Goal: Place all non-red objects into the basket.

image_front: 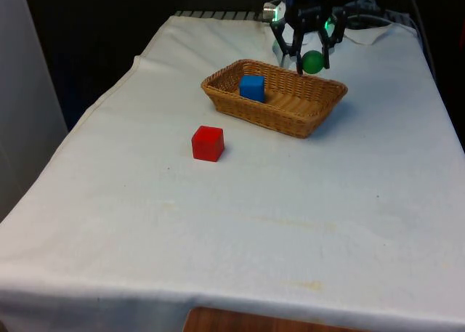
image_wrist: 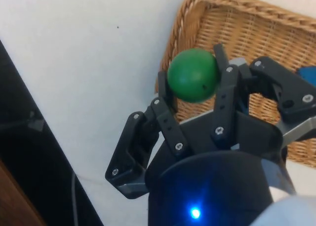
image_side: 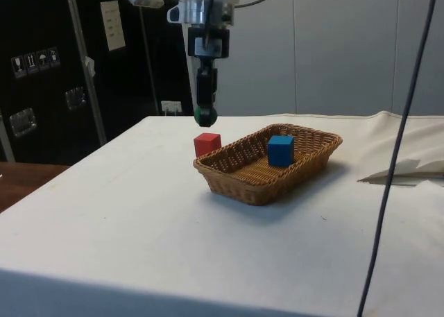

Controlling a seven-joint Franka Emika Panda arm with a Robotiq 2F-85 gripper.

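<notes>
Hand (image_front: pixel 312 62) grips green ball (image_front: pixel 313 62), basket (image_front: pixel 320 116) rim just below; next: shift over basket, release.

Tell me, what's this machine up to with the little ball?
The arm's end effector grips a green ball in the air at the far rim of a wicker basket. A blue cube already lies inside the basket. A red cube sits on the white cloth beside the basket.

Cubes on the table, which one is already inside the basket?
The blue cube: it sits inside the wicker basket. The red cube stands on the cloth outside it.
</notes>
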